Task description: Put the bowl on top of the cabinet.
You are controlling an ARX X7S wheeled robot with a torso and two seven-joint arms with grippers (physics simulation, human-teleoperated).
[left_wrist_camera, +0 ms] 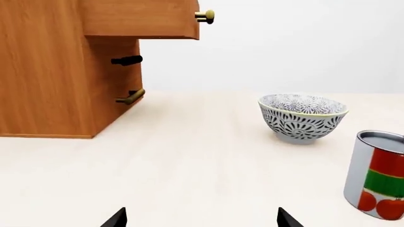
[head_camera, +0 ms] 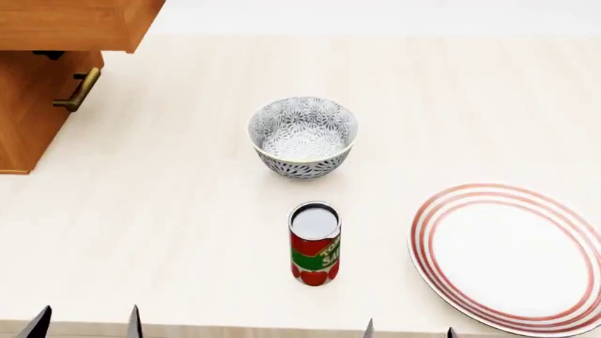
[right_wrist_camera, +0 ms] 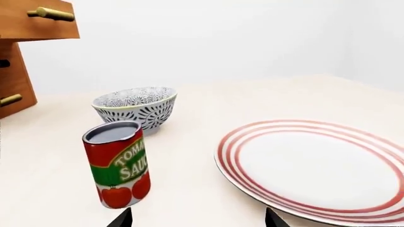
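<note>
— Where's the bowl (head_camera: pixel 302 136) right now?

— Upright on the pale bench (head_camera: pixel 169 232), out in the open ahead of me, touching nothing. Its blue-grey petal pattern shows inside and out, and it looks empty.

— And the cabinet (head_camera: pixel 38 70)?

— Off to my left at the far corner of the bench, well apart from the bowl. Its upper drawer (left_wrist_camera: pixel 142 19) stands pulled out, brass knob (left_wrist_camera: pixel 205 16) forward, and a brass bar handle (head_camera: pixel 79 90) shows on the front below it.

— Anything else near the bowl?

— A tomato sauce can (head_camera: pixel 314 243) stands upright between me and the bowl, near it but not touching. A red-ringed white plate (head_camera: pixel 511 257) lies flat to my right.

— Your jaws?

— My left gripper (left_wrist_camera: pixel 200 218) hangs low over the near edge of the bench, jaws spread wide, nothing between them. My right gripper (right_wrist_camera: pixel 197 218) is the same: jaws wide apart and empty, just short of the can and plate.
</note>
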